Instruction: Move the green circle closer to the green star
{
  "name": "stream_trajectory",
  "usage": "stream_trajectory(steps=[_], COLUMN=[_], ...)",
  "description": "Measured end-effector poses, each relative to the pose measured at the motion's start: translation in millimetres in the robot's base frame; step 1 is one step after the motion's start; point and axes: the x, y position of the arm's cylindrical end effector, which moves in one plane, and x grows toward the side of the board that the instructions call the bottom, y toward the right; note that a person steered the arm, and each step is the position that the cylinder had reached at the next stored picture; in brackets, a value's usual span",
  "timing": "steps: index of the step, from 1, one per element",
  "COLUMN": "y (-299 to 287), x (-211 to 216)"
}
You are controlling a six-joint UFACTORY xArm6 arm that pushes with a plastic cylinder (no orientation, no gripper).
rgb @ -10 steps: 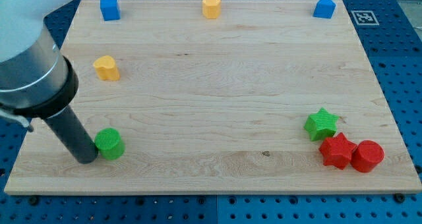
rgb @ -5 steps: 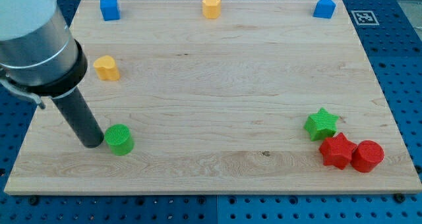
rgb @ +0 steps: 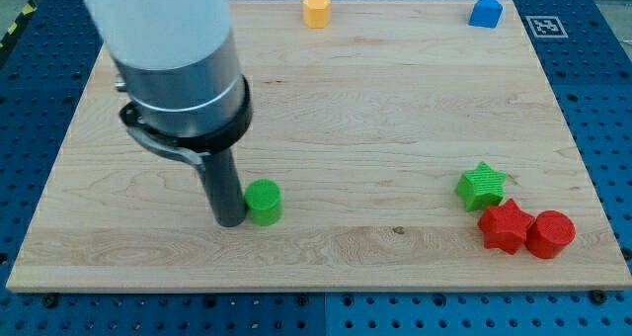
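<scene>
**Keep the push straight and stop short of the reds**

The wooden board lies wide and mostly bare, and the arm's grey body hangs over its left half, hiding whatever sits beneath it there. There are no jaws on this arm to be apart or together; it ends in a dark rod, and my tip stands on the wood, touching the view's-left side of the green circle. That block sits left of centre, low on the board. The green star is well apart from it, far toward the view's right at nearly the same level, with a red star just below it and a red cylinder beside that.

To my eye the tip needs to stay squarely behind the circle's middle; a round block will likely slip off sideways otherwise. Aim slightly upward toward the star, and ease off early so the reds aren't disturbed.

Up top, an orange block and a blue block are out of the way.
</scene>
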Motion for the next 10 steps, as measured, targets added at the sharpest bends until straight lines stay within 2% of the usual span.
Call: stream_trajectory(steps=[2, 4, 6, 10], y=[45, 51, 73, 202], x=[-2, -36, -34, -34])
